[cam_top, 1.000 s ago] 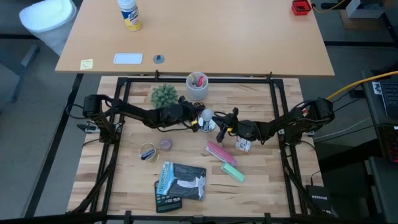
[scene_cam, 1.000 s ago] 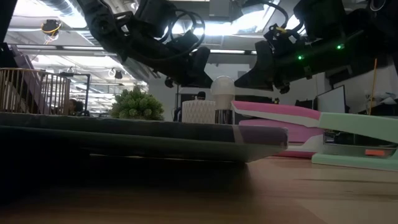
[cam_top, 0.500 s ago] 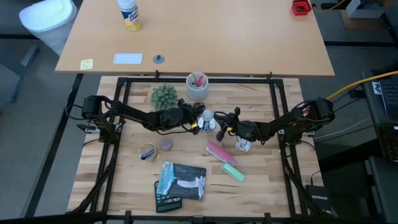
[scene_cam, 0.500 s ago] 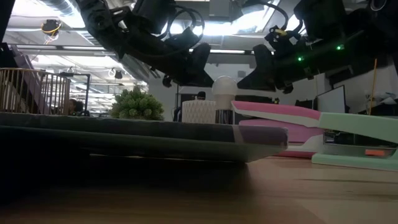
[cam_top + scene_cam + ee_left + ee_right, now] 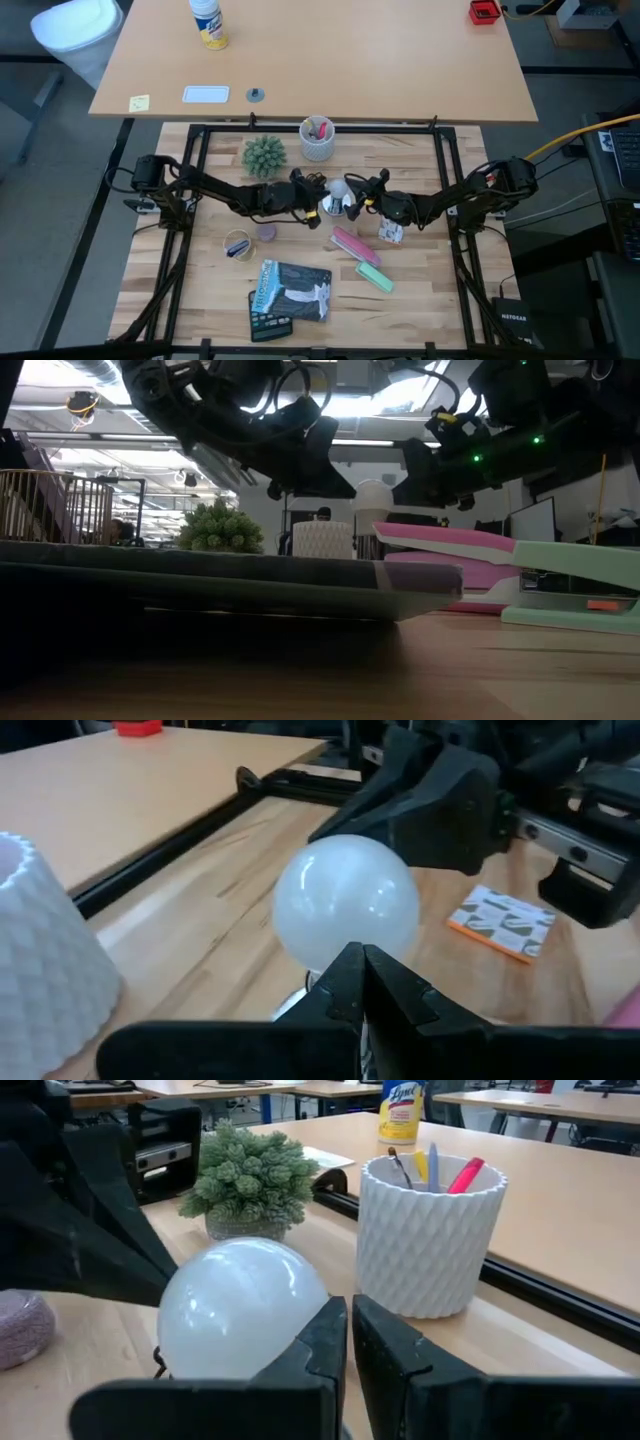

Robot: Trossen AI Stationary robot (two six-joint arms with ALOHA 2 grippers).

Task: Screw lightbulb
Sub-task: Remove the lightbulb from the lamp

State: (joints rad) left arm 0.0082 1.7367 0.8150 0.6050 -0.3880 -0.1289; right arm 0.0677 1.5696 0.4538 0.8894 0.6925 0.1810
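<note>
The frosted white lightbulb point(image 5: 339, 189) stands globe-up at the middle of the wooden table point(image 5: 220, 290), between my two grippers. Its base is hidden behind my fingers in both wrist views. My left gripper point(image 5: 318, 204) is shut, its tips low on the bulb's point(image 5: 345, 900) left side. My right gripper point(image 5: 356, 201) is shut too, and sits close on the bulb's point(image 5: 240, 1310) right side. In the low view the bulb point(image 5: 373, 498) shows between the two dark hands. My left gripper has its shut fingertips point(image 5: 350, 982) against the lower part of the globe point(image 5: 322, 952), coming nearly level from the table's left. The bulb stays upright with its base down; the base itself is hidden by the fingers. My right gripper lies with one shut finger point(image 5: 318, 1342) beside the globe's lower right side point(image 5: 290, 1325), coming nearly level from the table's right. Whether it touches the bulb I cannot tell.
A white cup of pens point(image 5: 318, 141) and a small green plant point(image 5: 264, 154) stand just behind the bulb. A patterned card point(image 5: 390, 232), a pink stapler point(image 5: 350, 243), a green stapler point(image 5: 375, 277), a dark packet point(image 5: 290, 290) and a tape roll point(image 5: 238, 246) lie nearer.
My left gripper has gone toward the table's right edge, up against the bulb. The bulb's globe has shifted a little to the right with it. My right gripper has turned slightly in place.
</note>
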